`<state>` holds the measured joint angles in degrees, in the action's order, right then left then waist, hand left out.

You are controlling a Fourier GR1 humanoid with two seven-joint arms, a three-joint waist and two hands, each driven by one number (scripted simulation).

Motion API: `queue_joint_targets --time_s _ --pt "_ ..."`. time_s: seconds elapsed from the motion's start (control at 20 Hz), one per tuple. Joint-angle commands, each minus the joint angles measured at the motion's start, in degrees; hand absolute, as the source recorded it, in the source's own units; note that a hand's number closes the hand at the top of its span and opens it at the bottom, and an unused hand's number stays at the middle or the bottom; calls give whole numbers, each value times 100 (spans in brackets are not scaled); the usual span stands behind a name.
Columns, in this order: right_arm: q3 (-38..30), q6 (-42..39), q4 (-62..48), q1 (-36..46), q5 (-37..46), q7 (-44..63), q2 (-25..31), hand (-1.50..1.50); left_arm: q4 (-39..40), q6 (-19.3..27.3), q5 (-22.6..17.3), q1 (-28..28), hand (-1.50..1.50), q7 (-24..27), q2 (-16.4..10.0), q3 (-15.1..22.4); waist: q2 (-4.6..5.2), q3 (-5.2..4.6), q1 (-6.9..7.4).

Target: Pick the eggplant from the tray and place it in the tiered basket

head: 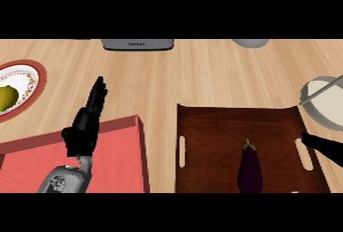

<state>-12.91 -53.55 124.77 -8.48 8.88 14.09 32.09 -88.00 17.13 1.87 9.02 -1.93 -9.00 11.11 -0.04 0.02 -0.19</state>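
Head view: the dark purple eggplant (250,171) lies on the brown rectangular tray (208,136). The left robot hand (81,130) is spread straight; the right robot hand (326,148), at the tray's edge, cannot be judged.

Dark purple eggplant (250,170) lengthwise in brown tray (208,136), stem far end; tiered basket (328,108) right.

The right hand (325,147) and the tiered basket (327,108) are cut off by the right edge.
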Motion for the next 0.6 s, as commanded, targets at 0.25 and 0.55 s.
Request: queue_joint_targets --time_s 0.25,0.55 --pt "436 453 -206 59 1808 -1400 -235 -150 19 30 332 61 0 3 288 39 -1 1 4" --pt "545 1030 -802 -265 2684 -1861 -374 -150 -66 -292 153 -251 0 258 190 -199 0 0 4"
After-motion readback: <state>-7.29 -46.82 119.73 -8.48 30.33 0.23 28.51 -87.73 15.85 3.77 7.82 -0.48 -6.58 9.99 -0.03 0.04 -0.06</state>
